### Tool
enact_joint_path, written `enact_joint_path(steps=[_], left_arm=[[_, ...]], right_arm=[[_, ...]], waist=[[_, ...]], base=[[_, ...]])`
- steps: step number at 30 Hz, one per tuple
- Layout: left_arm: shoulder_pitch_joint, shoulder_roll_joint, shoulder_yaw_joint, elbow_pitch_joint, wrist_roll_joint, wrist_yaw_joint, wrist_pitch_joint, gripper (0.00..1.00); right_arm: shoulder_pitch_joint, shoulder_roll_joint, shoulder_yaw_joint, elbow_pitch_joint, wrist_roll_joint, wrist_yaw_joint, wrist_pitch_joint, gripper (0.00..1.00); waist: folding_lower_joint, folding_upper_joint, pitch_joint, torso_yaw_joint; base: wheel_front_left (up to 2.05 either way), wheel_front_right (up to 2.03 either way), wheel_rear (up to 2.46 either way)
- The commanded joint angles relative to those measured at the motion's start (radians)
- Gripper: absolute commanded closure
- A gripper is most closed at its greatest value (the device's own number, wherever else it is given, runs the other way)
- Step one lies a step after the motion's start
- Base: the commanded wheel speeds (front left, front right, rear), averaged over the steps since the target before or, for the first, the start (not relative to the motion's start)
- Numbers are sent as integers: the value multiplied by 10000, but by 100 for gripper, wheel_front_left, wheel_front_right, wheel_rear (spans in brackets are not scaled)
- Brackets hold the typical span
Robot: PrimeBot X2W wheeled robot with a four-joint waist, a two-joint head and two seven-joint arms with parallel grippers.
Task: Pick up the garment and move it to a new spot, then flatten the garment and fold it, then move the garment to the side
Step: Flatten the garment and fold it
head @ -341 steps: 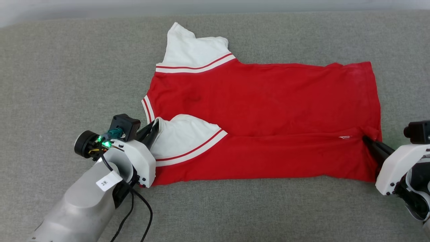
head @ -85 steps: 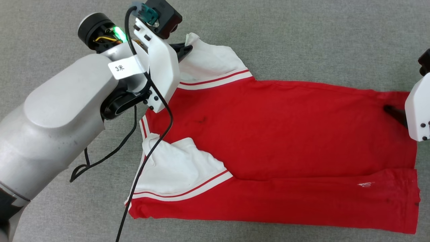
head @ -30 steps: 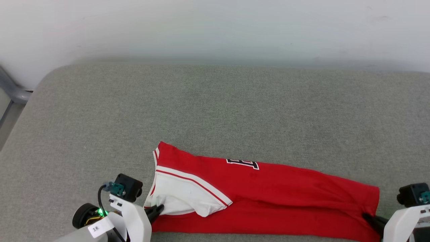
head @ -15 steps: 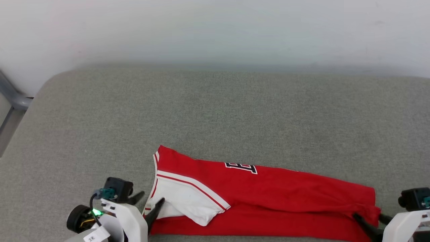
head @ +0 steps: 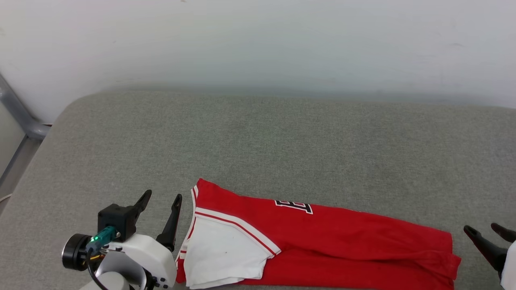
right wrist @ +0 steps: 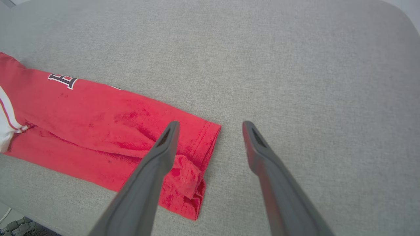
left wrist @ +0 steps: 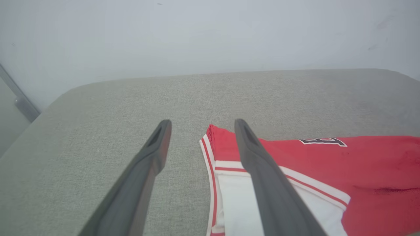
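Note:
The garment (head: 342,237) lies folded into a long red strip near the front edge of the grey surface, a white sleeve on top at its left end and a bit of black lettering on its far edge. My left gripper (head: 163,196) stands open just left of the collar end, holding nothing. In the left wrist view the garment (left wrist: 328,170) lies partly behind the left gripper's (left wrist: 200,123) right finger. My right gripper (head: 483,230) is open just beyond the hem end. In the right wrist view the garment (right wrist: 98,124) shows a bunched hem corner by the right gripper (right wrist: 210,124).
The grey padded surface (head: 282,141) stretches wide behind the garment up to a pale wall (head: 258,40). A grey metal frame bar (head: 20,117) stands off the left edge. The surface's rounded front edge runs close under the garment.
Both grippers have opened, let go of the garment's ends and drawn back a little. The garment now rests free on the surface. The head camera has tilted slightly.

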Motion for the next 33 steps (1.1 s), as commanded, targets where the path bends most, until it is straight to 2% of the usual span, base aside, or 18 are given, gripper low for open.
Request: enact_joint_path(steps=[1, 8, 14, 24, 29, 33], left_arm=[[401, -107, 327, -89, 350, 115, -41, 0], [1640, -817, 2263, -541, 2570, 357, -44, 0], [2299, -1656, 3264, -691, 3918, 56, -46, 0], [2821, -2908, 4451, -474, 5280, -858, -37, 0], [3031, -3545, 5052, -286, 5874, -1335, -38, 0], [3234, -4003, 5516, -259, 6523, -1632, -38, 0]], right_arm=[[81, -63, -58, 73, 158, -9, 279, 0], [-417, -257, -83, 806, 854, -9, 2207, 0], [-888, 109, 40, 1695, 1092, -9, 2934, 0], [-1056, 933, 712, 2784, 1072, -7, 2979, 0], [-934, 1429, 1360, 3060, 1449, 11, 2477, 0], [-977, 1455, 1872, 3222, 1606, 20, 2025, 0]], waist=[[0, -1, 14, 39], [0, -1, 141, 206], [0, -1, 406, 465], [0, -1, 887, 918], [0, -1, 995, 1010], [0, -1, 1006, 1014]], base=[[0, 0, 0], [0, 0, 0], [0, 0, 0], [0, 0, 0], [0, 0, 0], [0, 0, 0]])
